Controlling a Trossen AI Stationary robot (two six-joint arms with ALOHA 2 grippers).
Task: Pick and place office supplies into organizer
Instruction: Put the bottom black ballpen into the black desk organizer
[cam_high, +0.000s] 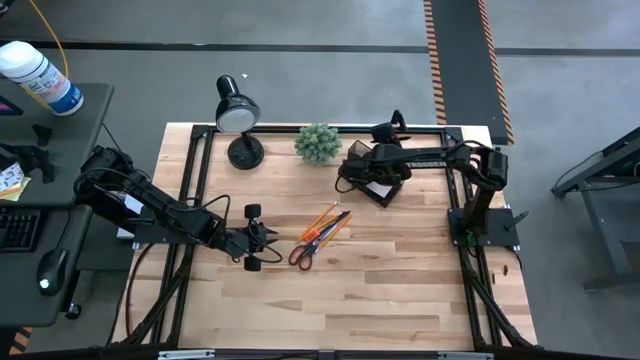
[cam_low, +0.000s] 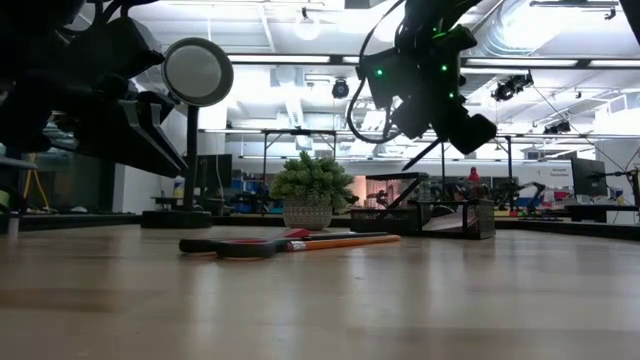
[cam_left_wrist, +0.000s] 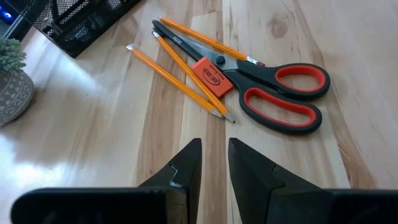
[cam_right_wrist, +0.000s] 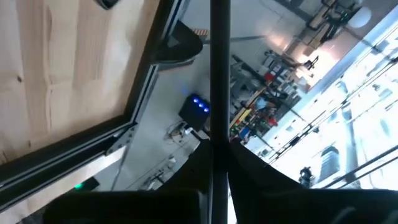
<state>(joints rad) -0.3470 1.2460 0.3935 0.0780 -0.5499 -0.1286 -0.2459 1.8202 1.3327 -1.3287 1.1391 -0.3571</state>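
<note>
The left pincer (cam_high: 268, 243), fingers slightly spread and empty, is hovering at centre frame beside the scissors (cam_high: 305, 250) and pencils (cam_high: 322, 218). It should be lining up squarely (one item only). The right pincer (cam_right_wrist: 219, 144) is pinching a dark pen (cam_right_wrist: 219, 68) over the organizer (cam_high: 372, 185), upper right.

Red-and-black scissors (cam_left_wrist: 273, 87) lie among yellow-orange pencils (cam_left_wrist: 177, 79) on pale wood table (cam_left_wrist: 360, 37). An orange eraser (cam_left_wrist: 209, 74) sits between them.

"TROSSEN" stands in white letters along the right arm (cam_high: 425, 157); the eraser's (cam_left_wrist: 210, 76) print is unreadable.
</note>
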